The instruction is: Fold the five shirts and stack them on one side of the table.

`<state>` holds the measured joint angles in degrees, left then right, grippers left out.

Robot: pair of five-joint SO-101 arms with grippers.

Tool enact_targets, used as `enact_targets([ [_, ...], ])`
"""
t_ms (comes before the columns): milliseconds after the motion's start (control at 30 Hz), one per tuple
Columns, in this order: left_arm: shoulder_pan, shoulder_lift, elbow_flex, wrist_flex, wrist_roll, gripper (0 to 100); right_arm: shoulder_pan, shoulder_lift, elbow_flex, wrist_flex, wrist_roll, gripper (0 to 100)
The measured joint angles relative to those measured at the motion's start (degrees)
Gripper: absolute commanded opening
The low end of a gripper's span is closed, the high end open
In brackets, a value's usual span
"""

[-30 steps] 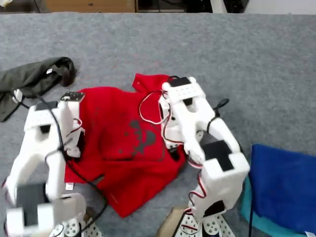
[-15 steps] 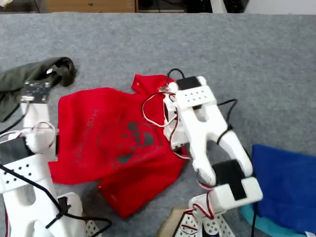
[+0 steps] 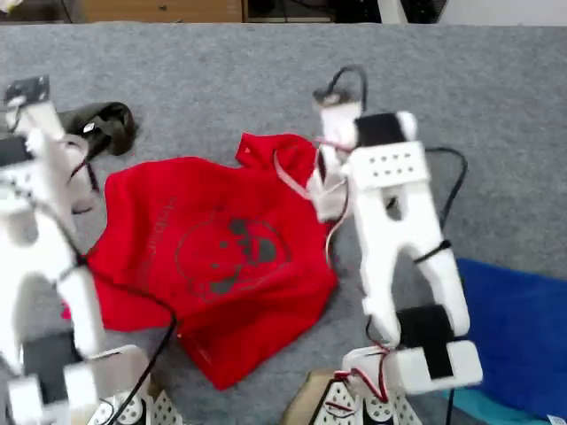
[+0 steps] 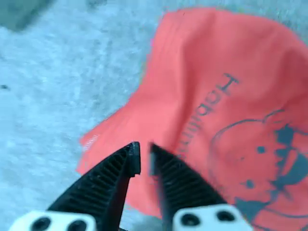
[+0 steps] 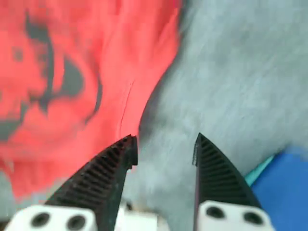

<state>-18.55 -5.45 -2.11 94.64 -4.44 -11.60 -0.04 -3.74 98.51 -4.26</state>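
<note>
A red shirt (image 3: pixel 213 257) with a dark print lies crumpled and mostly spread in the middle of the grey table. My left arm (image 3: pixel 35 221) stands raised over its left edge. The left gripper (image 4: pixel 145 156) hovers above the shirt's (image 4: pixel 231 72) edge, shut with nothing between its fingers. My right arm (image 3: pixel 399 221) rises beside the shirt's right edge. The right gripper (image 5: pixel 165 144) is open and empty, over the border between the red shirt (image 5: pixel 57 72) and bare table.
A dark olive shirt (image 3: pixel 62 137) lies bunched at the far left. A folded blue shirt (image 3: pixel 514 328) rests on a teal one (image 3: pixel 461 398) at the near right, the blue shirt (image 5: pixel 284 192) also seen from the right wrist. Grey table (image 3: pixel 461 88) stretches open at the back.
Both arms have risen off the red shirt. The left arm swung away to the left, the right lifted toward the back. The shirt's folded left part has spread out flat.
</note>
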Motion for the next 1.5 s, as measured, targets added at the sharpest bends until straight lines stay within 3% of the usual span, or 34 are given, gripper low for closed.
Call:
enact_targets([
  [67, 2.4, 8.4, -6.3, 2.9, 5.3, 25, 0.9, 5.9, -6.7, -1.1, 0.0, 20.2],
  [233, 5.5, 25.9, -17.1, 5.2, 12.5, 19, 1.1, 25.2, -25.2, -1.8, -0.5, 20.2],
  [433, 7.1, 38.6, -19.3, 5.2, 11.4, 2, -0.4, 51.6, -53.8, -3.0, -2.5, 20.2],
  [667, 9.6, 41.1, -12.3, 5.2, 7.3, 2, -6.7, 74.2, -85.9, -1.8, -3.9, 19.9],
  [867, 8.1, 37.5, -3.8, 5.2, 2.5, 2, -8.5, 76.4, -86.8, -2.4, -5.3, 0.2],
  [1167, 3.0, 11.7, 11.8, 4.8, -6.9, 2, -5.7, 76.2, -89.2, -3.8, -5.3, 0.5],
  [1500, 5.2, 8.5, 37.3, -11.3, -6.9, 2, 0.0, 62.9, -89.2, -7.9, -7.3, 0.5],
])
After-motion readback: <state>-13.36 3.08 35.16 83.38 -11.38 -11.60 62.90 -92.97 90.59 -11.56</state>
